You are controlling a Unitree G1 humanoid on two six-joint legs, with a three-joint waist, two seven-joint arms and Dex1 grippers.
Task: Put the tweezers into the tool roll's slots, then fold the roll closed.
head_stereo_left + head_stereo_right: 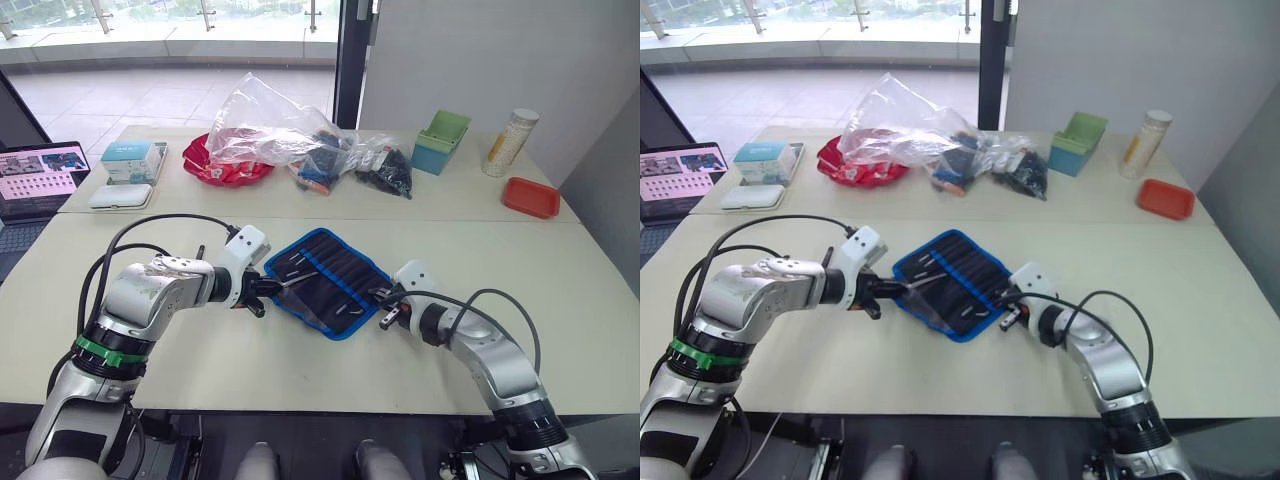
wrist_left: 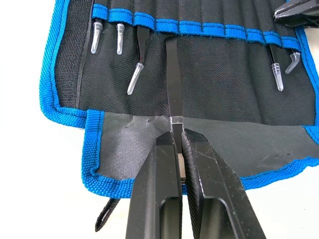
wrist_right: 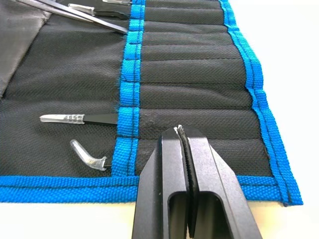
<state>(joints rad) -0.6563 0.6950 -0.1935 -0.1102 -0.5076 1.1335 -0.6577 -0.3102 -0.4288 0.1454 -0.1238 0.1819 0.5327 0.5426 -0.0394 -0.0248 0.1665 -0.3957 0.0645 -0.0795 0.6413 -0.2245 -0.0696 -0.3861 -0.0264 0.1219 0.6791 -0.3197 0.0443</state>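
Tool roll (image 1: 327,282) lies open mid-tabletop. My left gripper (image 2: 178,130) has its jaws clamped on a tweezer (image 2: 172,74), feeding it into a slot; right gripper (image 3: 182,137), jaws closed, pins the roll's right end.

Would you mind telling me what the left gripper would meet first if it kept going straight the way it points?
Holding a tweezer, the left gripper would likely meet the tool roll's blue-edged slots first.
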